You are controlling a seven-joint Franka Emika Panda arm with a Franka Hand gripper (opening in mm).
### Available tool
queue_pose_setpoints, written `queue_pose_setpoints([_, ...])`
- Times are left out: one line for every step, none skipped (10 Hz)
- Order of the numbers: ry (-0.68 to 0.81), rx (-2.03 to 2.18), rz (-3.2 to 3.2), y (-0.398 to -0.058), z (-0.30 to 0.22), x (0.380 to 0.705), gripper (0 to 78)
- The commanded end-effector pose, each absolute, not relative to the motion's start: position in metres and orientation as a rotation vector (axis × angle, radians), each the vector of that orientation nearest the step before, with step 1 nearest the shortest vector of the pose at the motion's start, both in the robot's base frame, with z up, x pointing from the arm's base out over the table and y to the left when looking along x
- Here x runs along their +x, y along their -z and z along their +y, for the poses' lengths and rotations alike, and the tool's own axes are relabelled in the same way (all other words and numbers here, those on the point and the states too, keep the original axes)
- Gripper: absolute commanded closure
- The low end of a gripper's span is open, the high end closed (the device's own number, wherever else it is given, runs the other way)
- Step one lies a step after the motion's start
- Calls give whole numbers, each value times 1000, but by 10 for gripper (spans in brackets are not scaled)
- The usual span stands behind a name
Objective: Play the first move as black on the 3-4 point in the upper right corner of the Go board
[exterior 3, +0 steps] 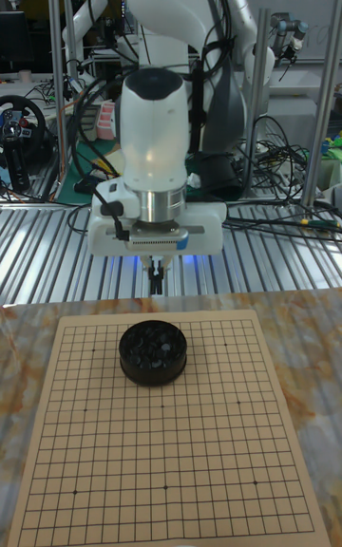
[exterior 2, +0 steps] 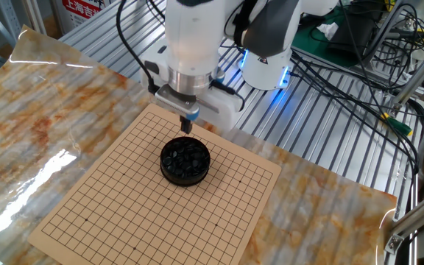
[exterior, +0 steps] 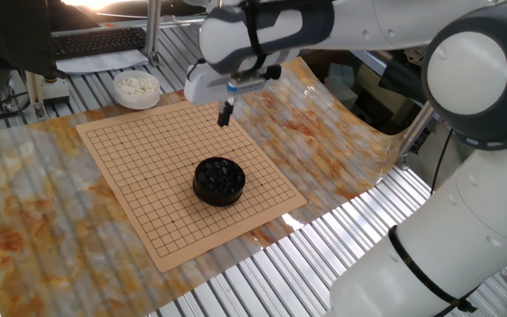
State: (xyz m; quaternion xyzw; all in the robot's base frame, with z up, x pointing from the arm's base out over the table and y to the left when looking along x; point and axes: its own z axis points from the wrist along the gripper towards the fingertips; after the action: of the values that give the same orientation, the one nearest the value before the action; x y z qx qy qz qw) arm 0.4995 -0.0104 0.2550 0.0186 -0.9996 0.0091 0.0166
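Note:
The tan Go board [exterior: 148, 189] [exterior 2: 109, 213] [exterior 3: 218, 452] lies flat with only grid lines showing, so the 3-4 point is a bare, unmarked crossing with no stone on it. A squat black bowl [exterior: 218, 181] [exterior 2: 185, 160] [exterior 3: 152, 353] heaped with black stones stands on the board. My gripper [exterior: 224, 115] [exterior 2: 186, 126] [exterior 3: 155, 283] hangs above the board's robot-side edge, just behind the bowl and apart from it. Its fingers are pressed together. I see no stone between the tips.
A white bowl of white stones [exterior: 136, 87] sits off the board on the ribbed metal table. An orange-marbled sheet [exterior: 324, 141] lies under the board and curls up at one side. Cables and the robot base [exterior 2: 267, 66] stand behind.

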Motion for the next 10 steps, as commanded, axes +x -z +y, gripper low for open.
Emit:
queue_pose_setpoints([-29, 56, -3114, -229, -29, 499, 776])
queue_pose_setpoints([-31, 55, -3112, -227, -31, 499, 776])
queue_pose_setpoints([-30, 53, -3112, -226, -32, 498, 776])
queue_pose_setpoints([-27, 37, -3106, -223, -33, 496, 776])
queue_pose_setpoints([-21, 35, -3105, -221, -32, 494, 776])
queue_pose_setpoints([-20, 38, -3105, -220, -31, 492, 776])
queue_pose_setpoints([-16, 45, -3106, -217, -28, 485, 776])
queue_pose_setpoints([-19, 38, -3106, -215, -26, 482, 776])
queue_pose_setpoints([-26, -1, -3106, -211, -20, 472, 776])
queue_pose_setpoints([-36, -23, -3101, -209, -17, 465, 776])
